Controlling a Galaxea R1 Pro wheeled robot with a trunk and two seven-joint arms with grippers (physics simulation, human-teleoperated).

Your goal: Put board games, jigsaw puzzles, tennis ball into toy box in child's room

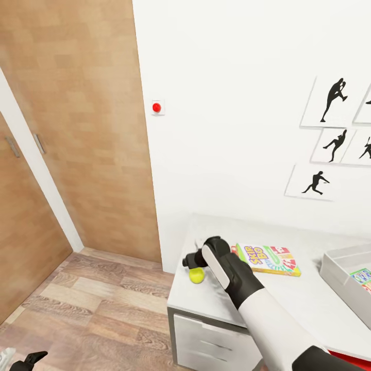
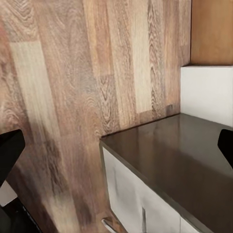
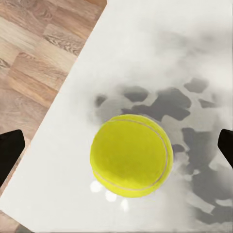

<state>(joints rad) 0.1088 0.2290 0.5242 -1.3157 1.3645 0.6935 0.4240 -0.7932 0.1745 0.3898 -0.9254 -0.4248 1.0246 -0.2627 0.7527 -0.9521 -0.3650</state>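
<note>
Reaching for the ball (image 3: pixel 131 155) near the counter's (image 1: pixel 206 299) left edge, the right gripper (image 3: pixel 116 150) hangs above it, fingers (image 3: pixel 9 150) spread wide; next, descend, close, carry right to the box (image 1: pixel 340 268).

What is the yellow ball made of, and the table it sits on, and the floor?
The tennis ball looks like fuzzy felt, matte yellow-green with a thin curved seam. The table looks like smooth pale painted board or laminate: it shows soft dark reflections and small bright glints. The floor looks like wood planks, with brown grain lines. It's a simulator picture, so these are guesses.
</note>
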